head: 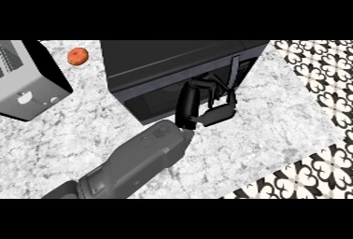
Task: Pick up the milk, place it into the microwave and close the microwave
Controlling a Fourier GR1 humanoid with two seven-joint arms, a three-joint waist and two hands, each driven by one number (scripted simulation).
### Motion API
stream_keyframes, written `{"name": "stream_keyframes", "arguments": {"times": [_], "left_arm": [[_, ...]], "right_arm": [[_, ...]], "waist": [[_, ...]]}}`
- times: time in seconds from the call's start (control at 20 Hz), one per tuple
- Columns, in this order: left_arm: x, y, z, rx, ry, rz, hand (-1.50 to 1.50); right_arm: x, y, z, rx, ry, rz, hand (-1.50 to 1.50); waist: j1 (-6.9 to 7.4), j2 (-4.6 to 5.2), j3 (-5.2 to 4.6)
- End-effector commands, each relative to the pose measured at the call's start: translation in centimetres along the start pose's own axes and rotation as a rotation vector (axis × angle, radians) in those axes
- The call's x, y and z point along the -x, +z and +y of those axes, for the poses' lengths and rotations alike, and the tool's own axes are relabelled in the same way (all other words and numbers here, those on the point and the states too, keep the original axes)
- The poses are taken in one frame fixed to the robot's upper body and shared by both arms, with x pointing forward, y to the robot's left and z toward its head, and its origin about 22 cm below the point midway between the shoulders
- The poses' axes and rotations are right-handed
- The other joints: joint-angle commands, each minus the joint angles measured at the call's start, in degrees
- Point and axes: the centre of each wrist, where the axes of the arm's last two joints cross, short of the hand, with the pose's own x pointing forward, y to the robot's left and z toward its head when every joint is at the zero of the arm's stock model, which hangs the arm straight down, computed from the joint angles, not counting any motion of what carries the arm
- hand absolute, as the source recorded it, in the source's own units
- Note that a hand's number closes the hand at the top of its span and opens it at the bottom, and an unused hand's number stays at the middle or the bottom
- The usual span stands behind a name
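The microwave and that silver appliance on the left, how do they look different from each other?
The microwave is black, while the silver appliance has a light grey face with a dark side. The microwave stands at the middle of the counter and is cut off by the view's top edge; the silver appliance is cut off by the view's left edge. A hand is against the microwave's front; nothing touches the silver appliance. Both are boxy and stand on the counter.

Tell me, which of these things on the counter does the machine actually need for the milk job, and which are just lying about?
Part of the job:
- microwave, dark, at the back of the counter
- hand, against the microwave's front
- the milk: not visible

Just lying about:
- toaster, grey, at the left
- orange round thing, beside the toaster
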Motion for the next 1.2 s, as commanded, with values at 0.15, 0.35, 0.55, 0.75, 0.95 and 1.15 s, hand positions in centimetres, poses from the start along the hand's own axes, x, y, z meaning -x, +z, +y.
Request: {"name": "stream_keyframes", "arguments": {"times": [0.15,0.35,0.55,0.75,0.95,1.15], "left_arm": [[1.2,-1.5,1.4,-0.049,-0.13,0.076,1.5],[2.1,-0.9,2.2,-0.116,-0.142,0.143,1.5],[2.6,-0.8,2.6,-0.156,-0.178,0.186,1.5],[3.8,0.7,3.5,-0.217,-0.176,0.244,1.5],[3.6,0.5,3.3,-0.213,-0.152,0.253,-1.5],[3.7,0.7,3.2,-0.191,-0.142,0.249,-1.5]], "right_arm": [[-0.2,-0.6,0.1,-0.063,-0.043,-0.015,-1.5],[-0.3,-0.4,0.1,-0.064,-0.056,-0.02,-1.5],[-1.0,-0.5,0.0,-0.064,-0.041,-0.032,-1.5],[-1.6,0.2,-0.1,-0.044,-0.041,-0.016,-1.5],[-2.0,0.6,-0.1,-0.028,-0.036,0.0,-1.5],[-2.4,0.5,0.2,-0.027,-0.035,-0.002,-1.5]], "waist": [[0.44,0.62,0.06],[1.46,0.56,-0.06],[2.54,-0.12,-0.09],[3.87,-0.52,-0.27],[4.28,-0.93,-0.34],[4.95,-0.85,-0.37]]}}
